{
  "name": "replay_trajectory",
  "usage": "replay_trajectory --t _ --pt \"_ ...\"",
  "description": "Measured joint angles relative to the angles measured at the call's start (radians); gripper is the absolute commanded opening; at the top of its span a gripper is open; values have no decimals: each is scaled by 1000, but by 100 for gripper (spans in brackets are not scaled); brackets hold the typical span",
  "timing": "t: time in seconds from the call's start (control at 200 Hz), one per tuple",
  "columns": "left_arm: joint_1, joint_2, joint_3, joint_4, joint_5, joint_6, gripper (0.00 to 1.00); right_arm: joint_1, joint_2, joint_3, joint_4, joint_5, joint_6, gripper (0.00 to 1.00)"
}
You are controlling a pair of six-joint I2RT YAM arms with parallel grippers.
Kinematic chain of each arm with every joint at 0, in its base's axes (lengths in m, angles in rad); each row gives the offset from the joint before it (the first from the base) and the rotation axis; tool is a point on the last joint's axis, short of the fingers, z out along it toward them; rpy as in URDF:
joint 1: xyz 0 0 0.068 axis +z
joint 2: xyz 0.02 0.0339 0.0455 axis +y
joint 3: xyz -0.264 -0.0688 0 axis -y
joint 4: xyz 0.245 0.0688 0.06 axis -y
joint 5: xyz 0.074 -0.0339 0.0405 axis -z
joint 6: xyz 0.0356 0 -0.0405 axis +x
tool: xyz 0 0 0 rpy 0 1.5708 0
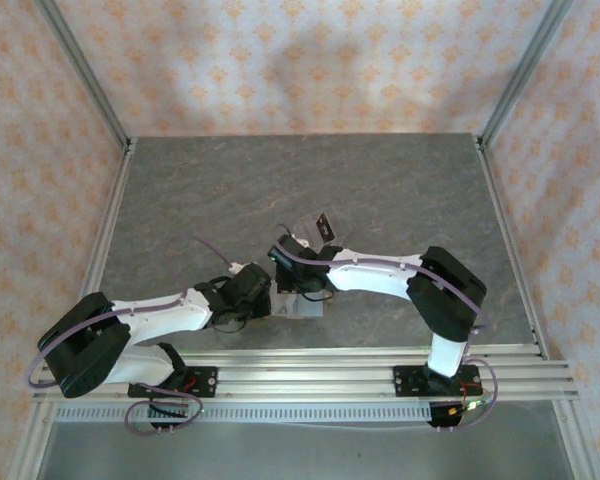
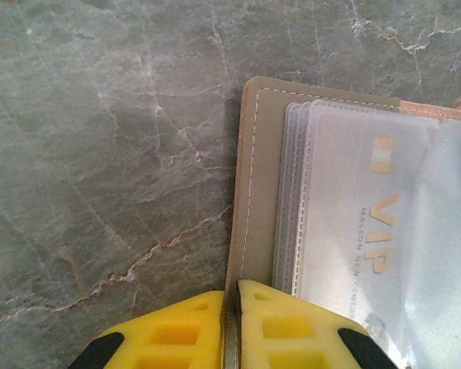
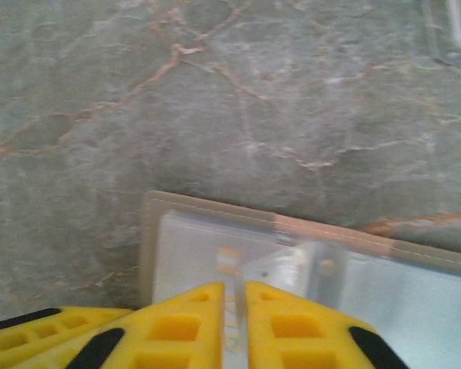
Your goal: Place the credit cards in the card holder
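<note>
Where the two arms meet at mid-table (image 1: pixel 400 190), the card holder (image 1: pixel 298 304) lies flat and opened, just to the right of the left gripper (image 1: pixel 263 293).

Left wrist view: the holder (image 2: pixel 253 192) shows its tan cover with pale stitching. Its long stitched edge runs from the fingers straight up the frame. Frosted clear sleeves are stacked on the cover, face up, to the right of that edge. A card lettered VIP (image 2: pixel 380 231) sits inside the top sleeve, its print reading along the same long axis. Left gripper (image 2: pixel 232 296): yellow fingers pressed nearly together, pinching the near edge of the tan cover, with only the thin cover edge in the slit.

Right wrist view: the holder (image 3: pixel 207 204) runs with its long edge across the frame, sloping slightly down to the right, the sleeves on the near side of that edge. Right gripper (image 3: pixel 237 292): fingers stand close with a narrow slit. A thin clear sleeve edge rises in that slit. Whether the pads clamp it or merely flank it cannot be told.

Top view: the right gripper (image 1: pixel 288 262) hangs over the holder's far side. Just beyond it and to the right stands a clear stand (image 1: pixel 315 228) with a small dark card (image 1: pixel 326 221) tilted on it, apart from the holder. A corner of the stand (image 3: pixel 446 27) is visible, blurred.
</note>
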Motion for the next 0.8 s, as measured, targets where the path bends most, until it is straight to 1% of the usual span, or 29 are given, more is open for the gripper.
replay_trajectory --t 0.17,0.4,0.62,0.701,0.801 --pt "-2 -14 -13 6 -2 -12 13 -5 0 -11 94 -72 37 28" --pt "-11 -49 -31 -7 -4 -16 16 -29 3 -27 187 -178 67 29" --pt "-13 -146 -53 -105 -39 -37 23 -33 64 15 208 -238 68 30" --pt "-13 -178 -54 -137 -50 -38 24 -33 76 37 208 -258 66 33" --pt "-13 -211 -56 -177 -68 -39 28 -33 76 70 206 -267 53 35"
